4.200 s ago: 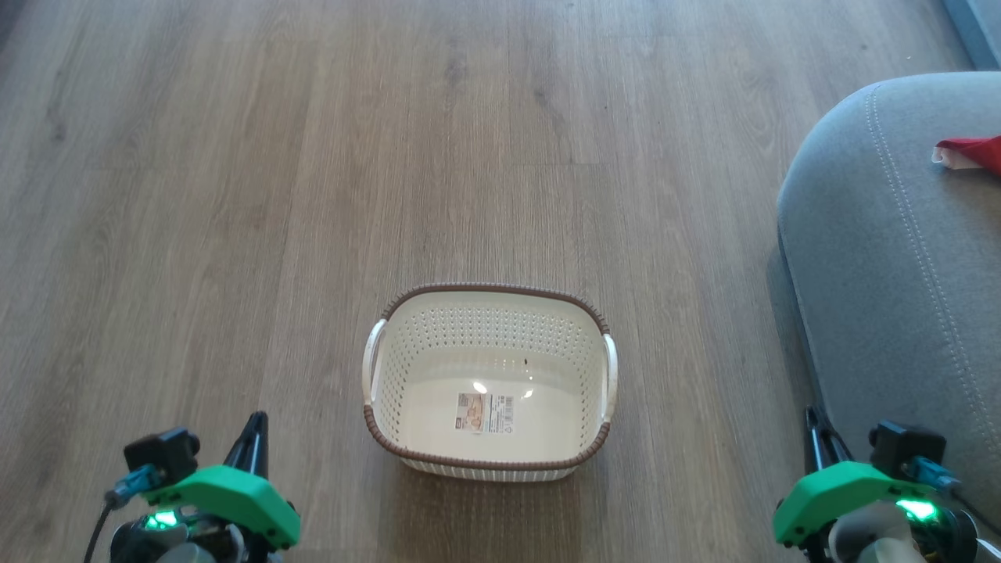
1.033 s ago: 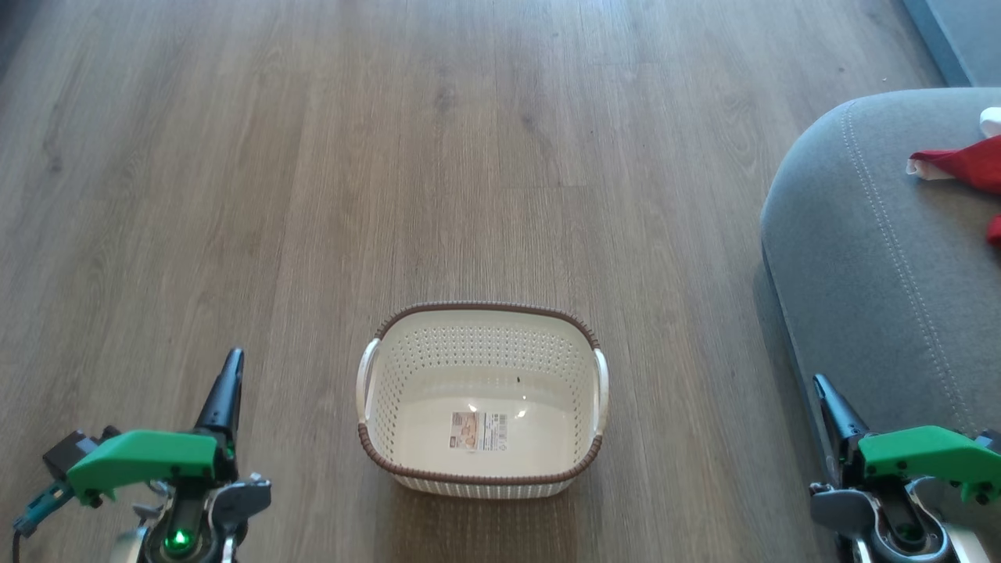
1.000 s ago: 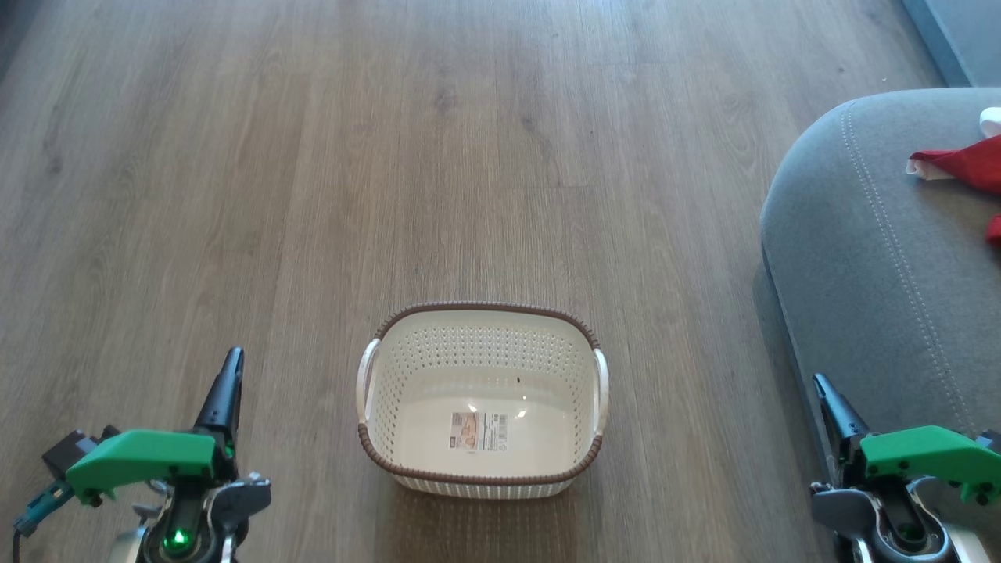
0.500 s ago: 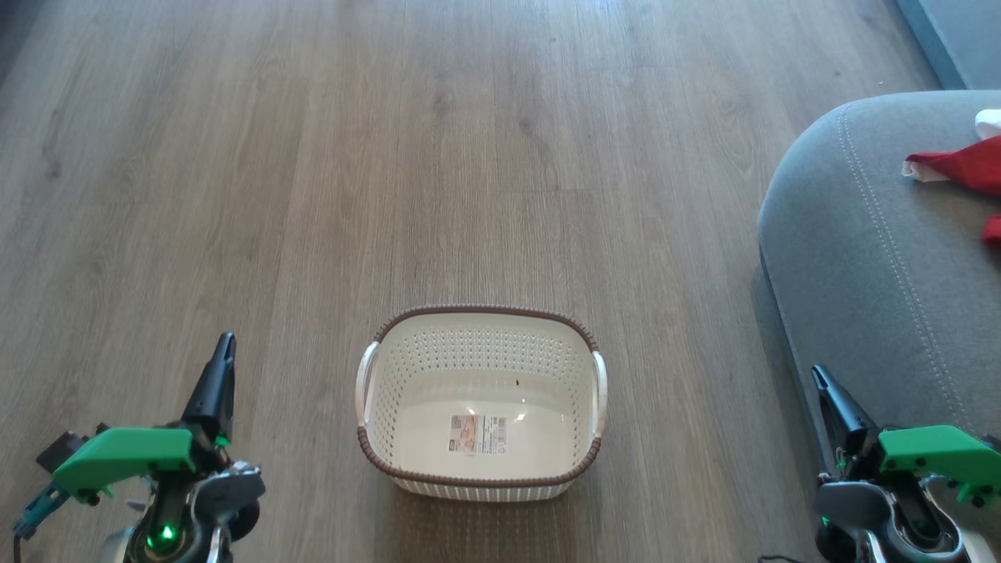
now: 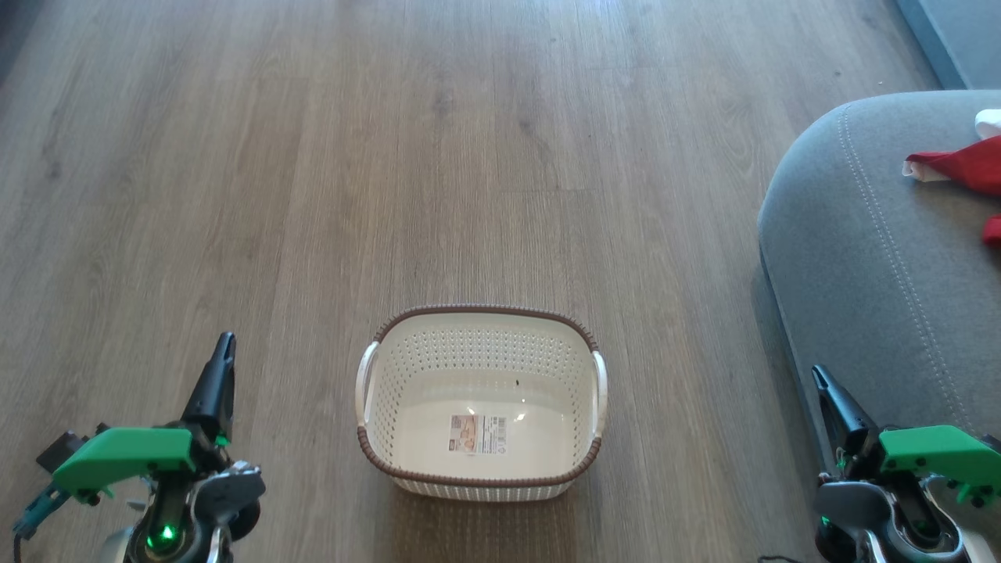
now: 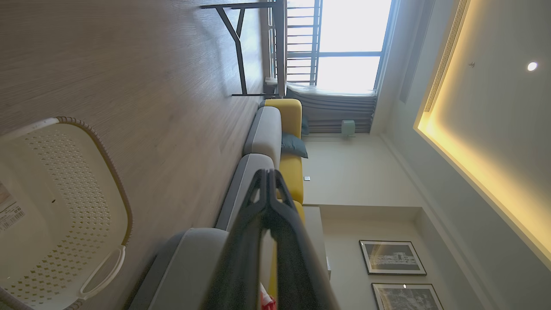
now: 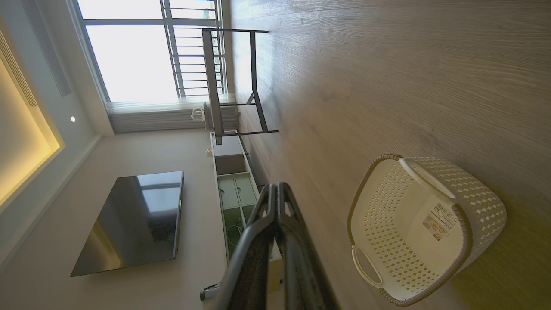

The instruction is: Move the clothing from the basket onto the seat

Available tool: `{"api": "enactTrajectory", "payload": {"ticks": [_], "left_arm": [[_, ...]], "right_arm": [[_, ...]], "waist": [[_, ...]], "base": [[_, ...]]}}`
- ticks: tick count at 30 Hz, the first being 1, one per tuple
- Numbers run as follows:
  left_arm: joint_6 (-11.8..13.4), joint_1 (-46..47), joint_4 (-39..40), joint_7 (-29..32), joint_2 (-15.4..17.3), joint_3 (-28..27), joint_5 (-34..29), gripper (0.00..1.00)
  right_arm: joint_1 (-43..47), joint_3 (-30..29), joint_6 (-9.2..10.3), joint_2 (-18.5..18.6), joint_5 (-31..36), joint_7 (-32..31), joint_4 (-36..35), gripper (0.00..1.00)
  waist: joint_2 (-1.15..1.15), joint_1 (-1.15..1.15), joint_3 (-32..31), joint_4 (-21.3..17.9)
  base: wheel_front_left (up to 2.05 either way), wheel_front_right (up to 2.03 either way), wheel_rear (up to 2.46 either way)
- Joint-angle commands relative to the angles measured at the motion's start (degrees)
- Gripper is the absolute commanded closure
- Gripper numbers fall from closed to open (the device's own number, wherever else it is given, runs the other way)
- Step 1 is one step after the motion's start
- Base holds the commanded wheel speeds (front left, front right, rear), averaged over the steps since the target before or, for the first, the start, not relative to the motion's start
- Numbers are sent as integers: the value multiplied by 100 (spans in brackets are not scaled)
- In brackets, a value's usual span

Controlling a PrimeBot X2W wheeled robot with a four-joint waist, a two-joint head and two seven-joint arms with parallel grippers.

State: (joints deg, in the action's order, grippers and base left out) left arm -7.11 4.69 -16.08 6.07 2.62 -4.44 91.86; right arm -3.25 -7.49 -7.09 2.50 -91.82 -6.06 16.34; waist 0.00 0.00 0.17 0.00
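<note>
The clothing (image 5: 966,166), red fabric with white trim, lies on the grey seat (image 5: 876,258) at the right edge of the head view, partly cut off by the frame. The cream perforated basket (image 5: 485,309) stands upright on the wooden floor (image 5: 313,156), well apart from the seat, with a label sticker (image 5: 474,434) on its bare bottom. The left gripper (image 5: 225,341) hangs at lower left, beside the basket but apart from it, its two dark fingers pressed together on nothing. The right gripper (image 5: 817,374) hangs at lower right, near the seat's front edge, its fingers likewise closed tip to tip and holding nothing.
</note>
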Motion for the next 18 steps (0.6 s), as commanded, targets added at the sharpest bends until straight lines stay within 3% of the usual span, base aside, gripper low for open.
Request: {"api": "enactTrajectory", "payload": {"ticks": [1,18], "left_arm": [[-37,151,202,43,26,-209,29,100],[-37,151,202,42,26,-209,30,100]], "right_arm": [[-293,95,-40,38,-34,-44,-232,100],[-293,96,-40,38,-34,-43,-232,100]], "waist": [[0,0,0,0],[0,0,0,0]], "base": [[0,0,0],[0,0,0]]}}
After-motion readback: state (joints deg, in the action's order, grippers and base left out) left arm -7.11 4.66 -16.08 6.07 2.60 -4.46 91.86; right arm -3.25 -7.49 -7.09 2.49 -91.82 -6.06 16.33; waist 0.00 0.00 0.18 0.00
